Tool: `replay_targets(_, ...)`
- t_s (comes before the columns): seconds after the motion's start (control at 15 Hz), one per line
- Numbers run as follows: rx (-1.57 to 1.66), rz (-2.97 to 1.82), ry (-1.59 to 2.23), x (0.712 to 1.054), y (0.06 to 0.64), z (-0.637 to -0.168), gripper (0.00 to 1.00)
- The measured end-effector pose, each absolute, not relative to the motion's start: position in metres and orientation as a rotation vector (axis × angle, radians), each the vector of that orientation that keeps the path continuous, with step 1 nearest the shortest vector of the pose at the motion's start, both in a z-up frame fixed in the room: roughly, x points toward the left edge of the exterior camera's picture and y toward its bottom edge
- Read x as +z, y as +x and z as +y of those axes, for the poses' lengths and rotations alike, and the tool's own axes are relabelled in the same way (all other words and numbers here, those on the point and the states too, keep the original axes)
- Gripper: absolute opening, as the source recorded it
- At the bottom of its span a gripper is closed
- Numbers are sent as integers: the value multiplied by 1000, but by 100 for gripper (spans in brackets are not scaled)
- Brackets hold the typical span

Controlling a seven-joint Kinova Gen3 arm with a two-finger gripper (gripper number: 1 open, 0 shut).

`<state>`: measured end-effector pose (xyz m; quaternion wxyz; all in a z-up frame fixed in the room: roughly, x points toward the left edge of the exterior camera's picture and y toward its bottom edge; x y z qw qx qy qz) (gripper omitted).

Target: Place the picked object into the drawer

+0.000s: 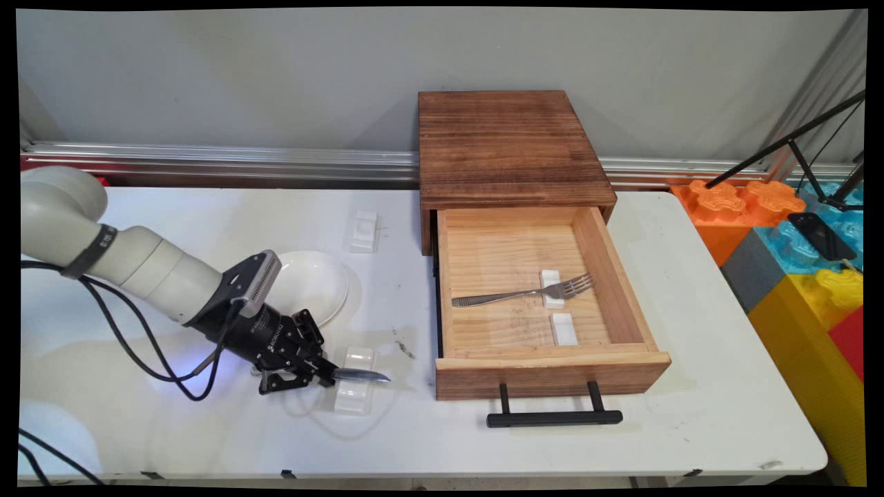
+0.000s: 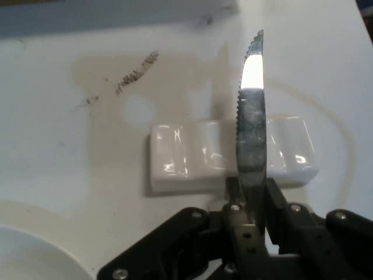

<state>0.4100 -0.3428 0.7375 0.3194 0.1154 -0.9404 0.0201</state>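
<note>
- The claw (image 1: 324, 376) is clamped narrow on a knife (image 1: 360, 375), low over the desk (image 1: 207, 428) at its near left.
- The knife's serrated blade (image 2: 252, 116) sticks out level past the fingers, crossing above a white rest (image 1: 356, 390) that lies on the desk.
- A white plate (image 1: 311, 283) sits just behind the claw; another white rest (image 1: 364, 231) lies beyond it.
- To the right, a wooden drawer (image 1: 621, 276) stands pulled open, holding a fork (image 1: 525, 295) propped on a small white rest (image 1: 551, 288), with one more (image 1: 563, 329) beside it.
</note>
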Motion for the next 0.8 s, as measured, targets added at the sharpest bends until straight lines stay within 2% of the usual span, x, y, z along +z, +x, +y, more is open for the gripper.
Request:
replay_targets(0.33, 28, -2485, 350, 759, 408, -349, 0)
replay_targets(0.8, -13, -2487, 440, 819, 403, -356, 0)
